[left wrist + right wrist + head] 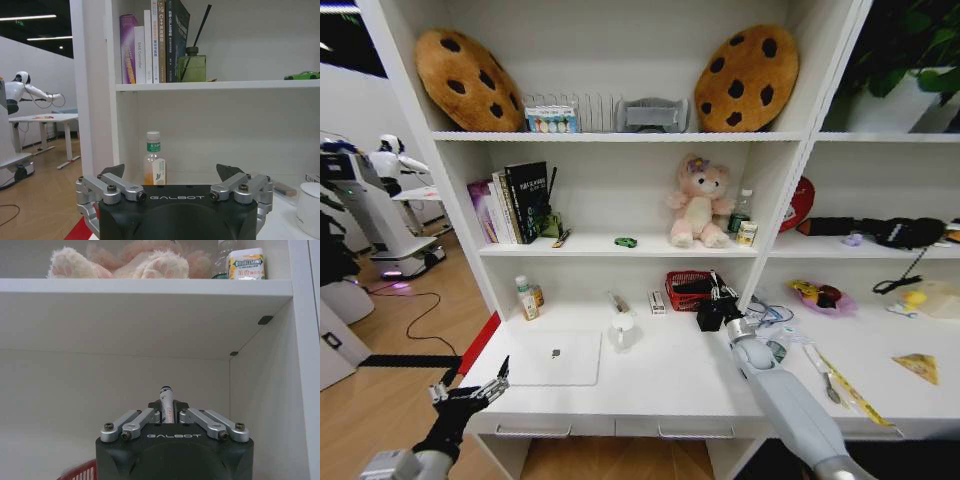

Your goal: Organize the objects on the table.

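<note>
Long white desk [670, 385] mid-frame, wood floor [380, 400] lower left. Left gripper [470, 392] jaws apart; right gripper [715, 305] clamped on slim white pen [166, 401].

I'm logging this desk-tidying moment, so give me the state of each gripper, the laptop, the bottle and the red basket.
left gripper: open, empty, held off the desk's front left corner.
right gripper: shut on a pen, raised over the desk beside the red basket.
laptop: lid closed, flat on the desk.
bottle: upright, capped, at the desk's back left.
red basket: upright, holding dark items.
</note>
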